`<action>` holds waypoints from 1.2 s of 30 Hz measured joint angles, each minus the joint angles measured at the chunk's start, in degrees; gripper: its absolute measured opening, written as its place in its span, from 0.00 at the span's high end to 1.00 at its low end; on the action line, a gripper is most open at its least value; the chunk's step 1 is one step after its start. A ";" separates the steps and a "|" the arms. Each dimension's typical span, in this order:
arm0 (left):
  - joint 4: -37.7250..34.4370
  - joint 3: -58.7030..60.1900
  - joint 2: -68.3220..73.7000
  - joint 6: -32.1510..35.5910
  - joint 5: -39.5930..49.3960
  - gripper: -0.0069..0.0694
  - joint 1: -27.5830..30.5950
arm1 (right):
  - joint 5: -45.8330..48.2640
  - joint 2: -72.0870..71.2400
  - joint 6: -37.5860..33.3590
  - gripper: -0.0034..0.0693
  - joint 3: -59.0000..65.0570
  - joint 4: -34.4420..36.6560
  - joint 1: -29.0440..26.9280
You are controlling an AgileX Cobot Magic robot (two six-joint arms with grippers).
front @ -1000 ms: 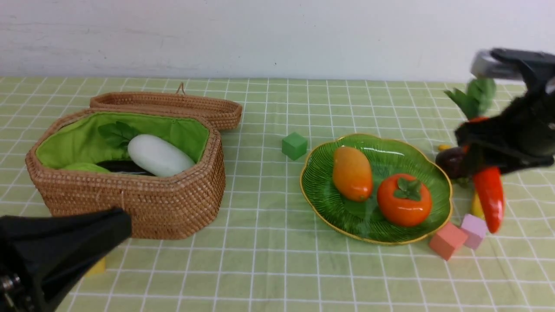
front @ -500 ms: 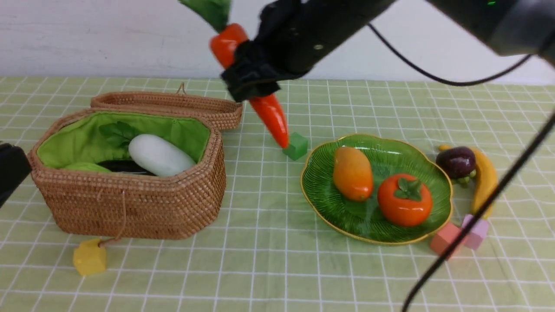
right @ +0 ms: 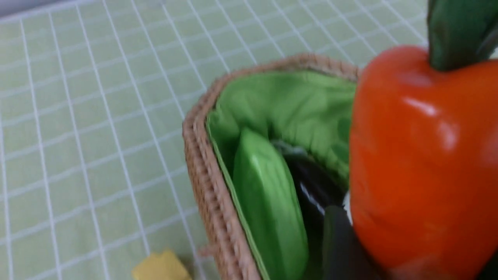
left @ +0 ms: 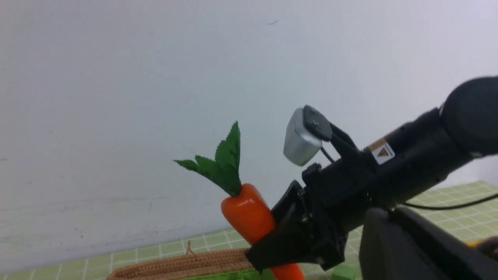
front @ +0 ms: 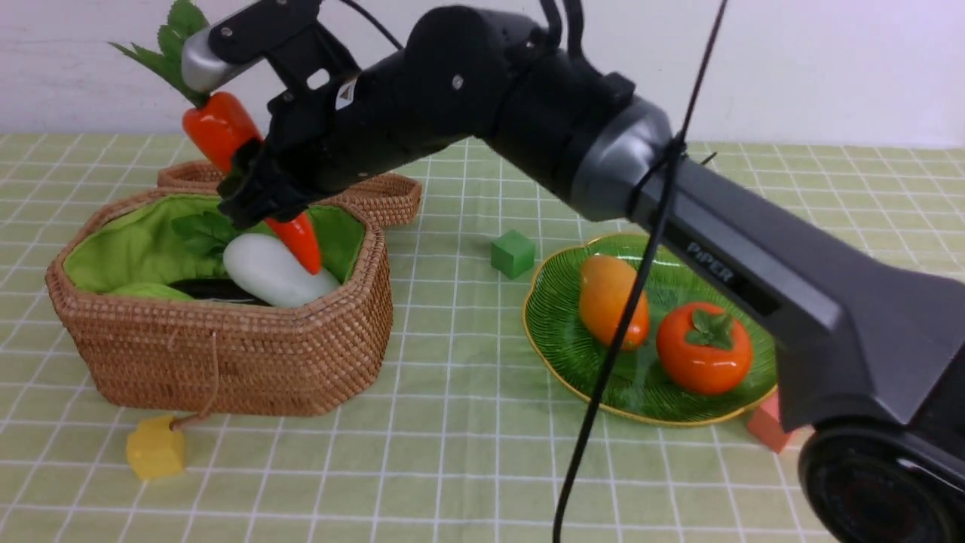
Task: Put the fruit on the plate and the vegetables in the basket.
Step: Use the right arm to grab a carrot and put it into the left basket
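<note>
My right gripper is shut on the orange-red carrot, holding it tilted over the open wicker basket, tip down above the white radish. The eggplant and green gourd also lie inside. From the right wrist, the carrot fills the view above the gourd. The mango and persimmon rest on the green plate. The banana and mangosteen are hidden behind my right arm. My left gripper is shut, empty, raised off to the side.
A green cube sits between basket and plate. A yellow cube lies in front of the basket, tied to it by a string. A pink cube peeks out by the plate. The basket lid lies open behind. My right arm's cable hangs across the plate.
My right arm swung from right of the plate leftward across the table to above the basket, carrying the carrot. My left arm pulled back out of the front view.
</note>
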 joint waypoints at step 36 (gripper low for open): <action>-2.15 5.12 0.00 0.00 2.02 0.93 0.00 | 19.47 -8.58 1.58 0.53 0.00 -5.01 0.00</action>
